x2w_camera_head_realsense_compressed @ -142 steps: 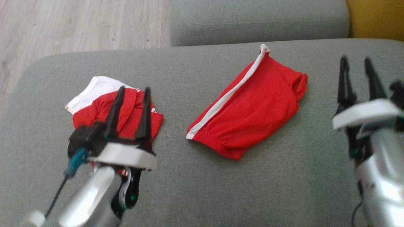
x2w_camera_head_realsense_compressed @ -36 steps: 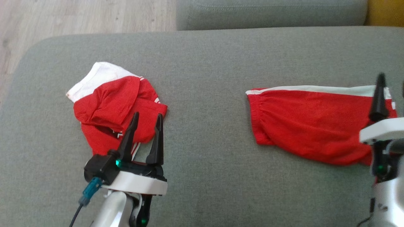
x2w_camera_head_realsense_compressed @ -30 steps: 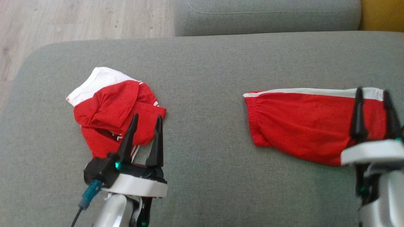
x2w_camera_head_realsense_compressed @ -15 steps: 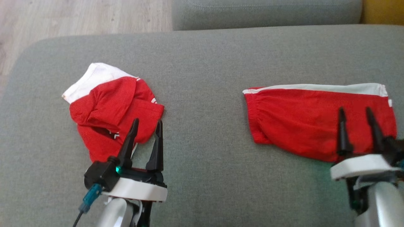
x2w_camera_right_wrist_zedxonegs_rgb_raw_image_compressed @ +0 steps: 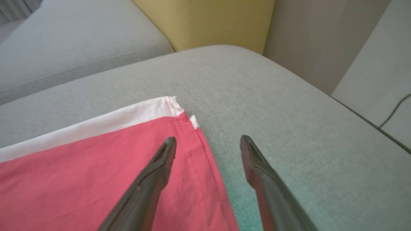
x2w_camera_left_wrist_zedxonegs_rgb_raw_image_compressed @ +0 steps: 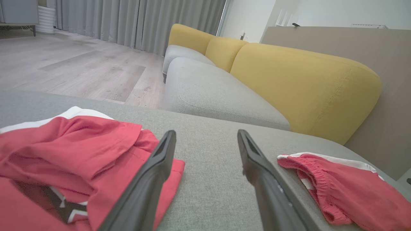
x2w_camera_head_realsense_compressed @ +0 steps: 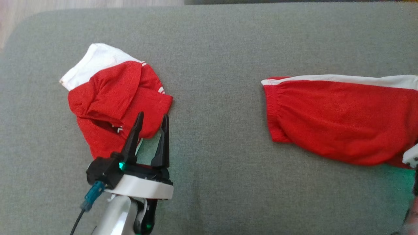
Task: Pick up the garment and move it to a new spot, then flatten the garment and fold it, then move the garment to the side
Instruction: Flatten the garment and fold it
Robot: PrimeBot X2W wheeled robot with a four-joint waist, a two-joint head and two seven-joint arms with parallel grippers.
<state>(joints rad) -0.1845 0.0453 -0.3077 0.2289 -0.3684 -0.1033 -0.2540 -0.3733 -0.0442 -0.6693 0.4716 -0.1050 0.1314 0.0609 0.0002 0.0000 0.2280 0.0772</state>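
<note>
Red shorts (x2w_camera_head_realsense_compressed: 339, 120) with a white side stripe lie stretched flat on the right of the grey cushion (x2w_camera_head_realsense_compressed: 215, 65). In the right wrist view my right gripper (x2w_camera_right_wrist_zedxonegs_rgb_raw_image_compressed: 208, 140) is open and empty over the shorts' (x2w_camera_right_wrist_zedxonegs_rgb_raw_image_compressed: 96, 173) hem corner, one finger over red cloth and the other over bare cushion. A sliver of its white wrist housing (x2w_camera_head_realsense_compressed: 411, 156) shows at the head view's right edge. A crumpled red and white garment (x2w_camera_head_realsense_compressed: 111, 98) lies at the left. My left gripper (x2w_camera_head_realsense_compressed: 152, 116) stands open and empty at that garment's near right edge, and its wrist view shows the same open gripper (x2w_camera_left_wrist_zedxonegs_rgb_raw_image_compressed: 206, 134).
The cushion's rounded left edge drops to a wooden floor (x2w_camera_left_wrist_zedxonegs_rgb_raw_image_compressed: 74, 67). Behind it stands another grey seat (x2w_camera_left_wrist_zedxonegs_rgb_raw_image_compressed: 212, 96) with yellow backrests (x2w_camera_left_wrist_zedxonegs_rgb_raw_image_compressed: 301, 83). At the right the cushion ends near a pale wall panel (x2w_camera_right_wrist_zedxonegs_rgb_raw_image_compressed: 308, 35) with a cable (x2w_camera_right_wrist_zedxonegs_rgb_raw_image_compressed: 395, 109) on the floor.
The head view has tilted down. My right gripper has dropped back toward the lower right edge, at the shorts' hem corner. Since the oldest frame the shorts were stretched out to the right. The left gripper has moved down.
</note>
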